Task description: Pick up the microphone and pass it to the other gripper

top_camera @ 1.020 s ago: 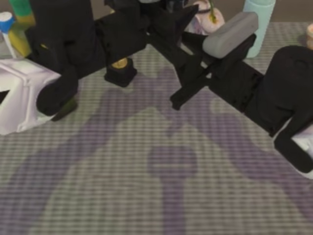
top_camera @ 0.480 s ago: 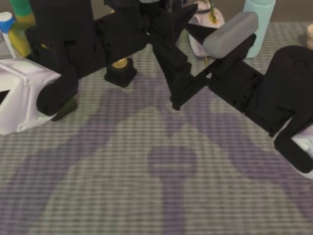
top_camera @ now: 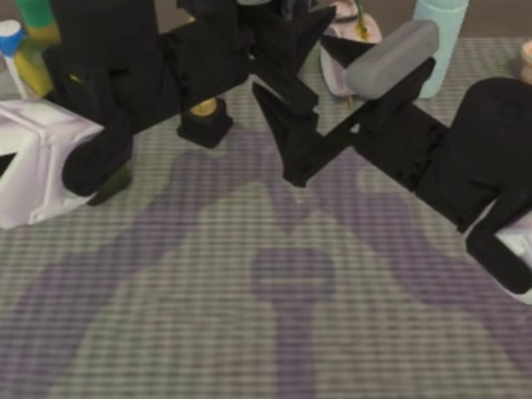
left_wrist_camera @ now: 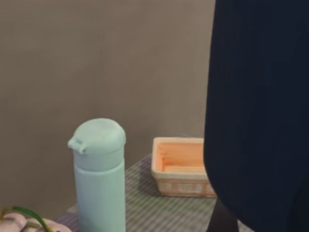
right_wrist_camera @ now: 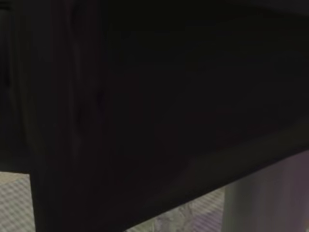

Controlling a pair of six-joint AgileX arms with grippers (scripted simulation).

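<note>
pale-teal bottle (left_wrist_camera: pixel 99 179), peach basket (left_wrist_camera: pixel 179 166), grey-green checked tablecloth (top_camera: pixel 166 316), dark navy microphone (left_wrist_camera: pixel 260 111)

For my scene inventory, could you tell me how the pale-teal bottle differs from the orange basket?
The bottle is tall, narrow and capped; the basket is low, wide and open-topped. The bottle is pale teal, the basket peach-orange. Both stand upright on the checked tablecloth.
</note>
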